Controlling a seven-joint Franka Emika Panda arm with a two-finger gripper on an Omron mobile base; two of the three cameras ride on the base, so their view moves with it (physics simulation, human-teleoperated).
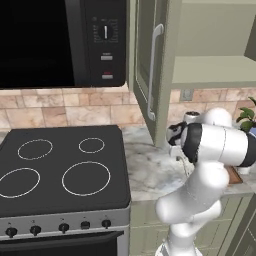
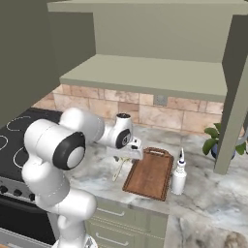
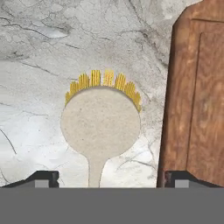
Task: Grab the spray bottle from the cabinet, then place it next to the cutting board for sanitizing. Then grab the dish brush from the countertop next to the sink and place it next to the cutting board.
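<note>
The dish brush (image 3: 100,124) lies flat on the marble countertop (image 3: 39,52), its yellow bristles pointing away from the hand, just left of the cutting board (image 3: 197,96). My gripper (image 3: 110,178) hangs right over the handle, open, with the fingertips (image 3: 41,177) wide apart on either side of the stick and clear of it. From the right base view, the gripper (image 2: 125,154) hovers over the brush (image 2: 117,170) beside the board (image 2: 150,174). The spray bottle (image 2: 179,177) stands upright at the board's right edge. The cabinet (image 2: 145,72) is open above.
A black stove (image 1: 60,170) sits to the left under a microwave (image 1: 60,40). The cabinet door (image 1: 150,70) with its silver handle stands open above the counter. A potted plant (image 2: 215,140) is at the back right near the cabinet's side post (image 2: 232,111).
</note>
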